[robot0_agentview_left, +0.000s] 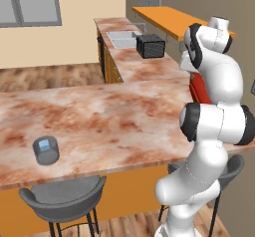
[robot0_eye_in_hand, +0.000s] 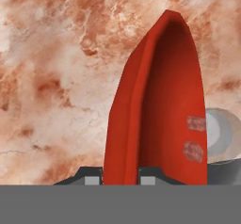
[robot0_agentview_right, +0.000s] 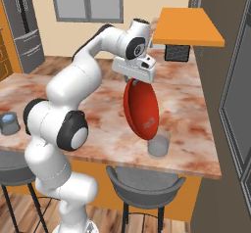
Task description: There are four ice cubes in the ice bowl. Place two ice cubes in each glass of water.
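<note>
The gripper (robot0_agentview_right: 133, 81) is clamped on the rim of the ice bowl (robot0_agentview_right: 141, 110), which hangs on edge above the counter (robot0_agentview_right: 186, 104), its long axis running from twelve down to about five o'clock in the right base view. Two ice cubes (robot0_eye_in_hand: 196, 123) cling inside the bowl, above one glass of water (robot0_agentview_right: 159, 143) at its five o'clock. A second glass (robot0_agentview_left: 46, 150), holding pale cubes, stands well apart at the counter's far left

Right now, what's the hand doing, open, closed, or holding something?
Hand: closed on the rim of the red bowl, holding it tipped on edge above a glass.
</note>
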